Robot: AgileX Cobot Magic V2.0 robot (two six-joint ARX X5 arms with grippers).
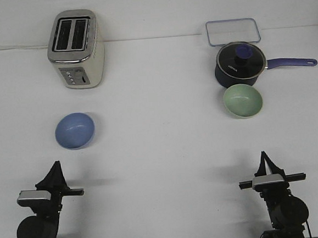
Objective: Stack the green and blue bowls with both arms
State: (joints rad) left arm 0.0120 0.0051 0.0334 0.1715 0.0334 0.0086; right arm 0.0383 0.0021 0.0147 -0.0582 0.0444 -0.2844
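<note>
The periwinkle blue bowl (74, 130) sits upright and empty on the white table, left of centre, in front of the toaster. The pale sage green bowl (243, 101) sits upright and empty at the right, touching or nearly touching the front of the dark saucepan. My left gripper (56, 164) is low at the near left, well short of the blue bowl; its fingers meet in a point and hold nothing. My right gripper (263, 155) is low at the near right, well short of the green bowl, fingers likewise together and empty.
A cream two-slot toaster (76, 49) stands at the back left. A dark navy saucepan (239, 64) with glass lid and long blue handle (292, 62) pointing right stands behind the green bowl. A clear rectangular container (232, 31) lies behind the pan.
</note>
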